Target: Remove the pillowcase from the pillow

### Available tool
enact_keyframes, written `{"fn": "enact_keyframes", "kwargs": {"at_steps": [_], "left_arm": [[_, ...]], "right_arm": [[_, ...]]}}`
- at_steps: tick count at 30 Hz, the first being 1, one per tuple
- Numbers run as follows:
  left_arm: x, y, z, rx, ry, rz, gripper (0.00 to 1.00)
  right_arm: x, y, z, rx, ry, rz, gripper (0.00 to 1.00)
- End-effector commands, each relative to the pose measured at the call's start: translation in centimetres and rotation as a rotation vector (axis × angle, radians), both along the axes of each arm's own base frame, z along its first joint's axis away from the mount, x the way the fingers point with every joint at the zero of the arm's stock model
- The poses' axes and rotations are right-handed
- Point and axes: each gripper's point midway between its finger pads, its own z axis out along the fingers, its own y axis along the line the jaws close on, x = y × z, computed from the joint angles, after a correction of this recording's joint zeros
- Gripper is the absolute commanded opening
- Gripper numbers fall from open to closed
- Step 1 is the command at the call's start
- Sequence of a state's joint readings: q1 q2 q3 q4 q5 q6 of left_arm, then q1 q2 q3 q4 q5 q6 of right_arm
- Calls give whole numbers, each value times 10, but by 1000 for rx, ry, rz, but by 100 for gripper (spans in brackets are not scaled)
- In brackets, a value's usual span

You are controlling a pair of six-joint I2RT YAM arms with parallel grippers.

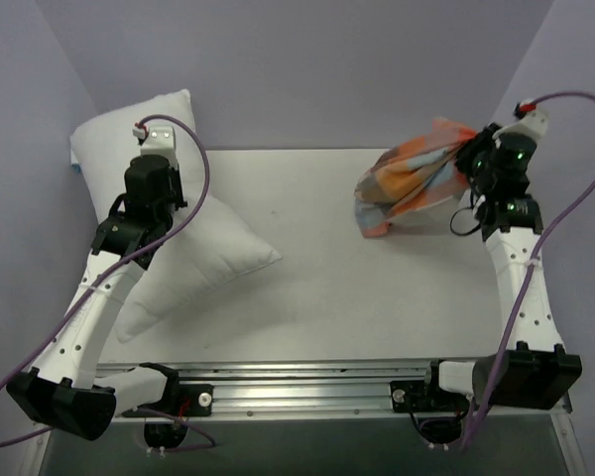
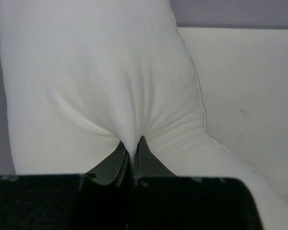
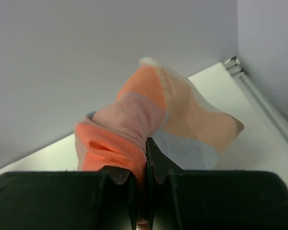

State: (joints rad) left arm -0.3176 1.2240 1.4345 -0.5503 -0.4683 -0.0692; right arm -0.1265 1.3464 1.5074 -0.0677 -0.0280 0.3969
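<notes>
The white pillow (image 1: 210,250) is held up aslant over the left of the table. My left gripper (image 1: 151,174) is over its middle, shut on a pinch of its white cloth; in the left wrist view the fingertips (image 2: 130,146) squeeze a fold of the pillow (image 2: 96,72). The checked orange, peach and blue pillowcase (image 1: 412,183) is bunched up at the far right, apart from the pillow. My right gripper (image 1: 469,154) is shut on its upper end; in the right wrist view the gripper (image 3: 145,143) clamps the gathered pillowcase (image 3: 134,115).
The white table (image 1: 357,288) has purple walls behind and on both sides. A metal rail (image 1: 307,382) with both arm bases runs along the near edge. A metal strip (image 3: 240,72) lines the table's right edge.
</notes>
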Motion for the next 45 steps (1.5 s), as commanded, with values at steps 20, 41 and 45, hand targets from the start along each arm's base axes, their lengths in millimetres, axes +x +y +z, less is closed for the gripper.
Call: {"fn": "enact_keyframes", "kwargs": {"at_steps": [20, 41, 45], "left_arm": [[-64, -58, -93, -365, 206, -201, 60], [-240, 86, 153, -244, -512, 62, 94], [-270, 104, 147, -255, -563, 106, 94]], "right_arm": [[-120, 41, -254, 196, 481, 18, 83], [-269, -16, 91, -179, -203, -246, 100], [-293, -14, 104, -206, -298, -237, 100]]}}
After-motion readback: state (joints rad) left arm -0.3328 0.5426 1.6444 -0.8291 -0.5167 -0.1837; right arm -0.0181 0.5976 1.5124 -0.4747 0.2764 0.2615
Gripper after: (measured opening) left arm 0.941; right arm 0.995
